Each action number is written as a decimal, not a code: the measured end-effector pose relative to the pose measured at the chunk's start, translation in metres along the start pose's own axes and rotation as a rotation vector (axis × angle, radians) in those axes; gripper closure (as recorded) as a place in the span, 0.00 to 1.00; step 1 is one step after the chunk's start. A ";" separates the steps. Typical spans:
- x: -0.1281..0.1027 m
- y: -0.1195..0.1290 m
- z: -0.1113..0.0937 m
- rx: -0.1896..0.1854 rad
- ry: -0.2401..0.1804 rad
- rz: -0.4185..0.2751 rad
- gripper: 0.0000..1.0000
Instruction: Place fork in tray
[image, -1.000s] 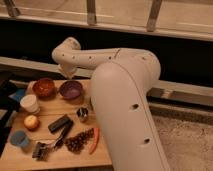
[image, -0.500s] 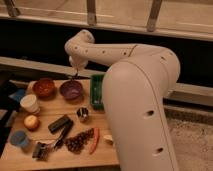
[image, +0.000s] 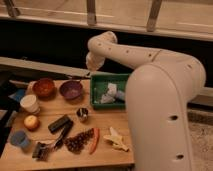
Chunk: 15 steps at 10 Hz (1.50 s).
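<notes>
Hovering near the back left corner of the tray (image: 98, 80), the gripper (image: 89, 71) has its fingers nearly closed and should release the fork only once it is over the tray's floor.

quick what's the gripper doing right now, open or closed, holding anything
Gripper: nearly closed, at the far edge of the table beside the green tray, behind the purple bowl. A thin dark thing sticks out by it; whether that is the fork cannot be told.

Green plastic tray (image: 98, 84), wooden table (image: 107, 152)
</notes>
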 end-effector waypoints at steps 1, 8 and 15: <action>-0.002 -0.011 -0.004 -0.015 0.013 0.017 0.82; -0.020 -0.027 -0.012 0.003 -0.038 0.067 0.82; -0.090 -0.082 -0.075 0.023 -0.229 0.228 0.82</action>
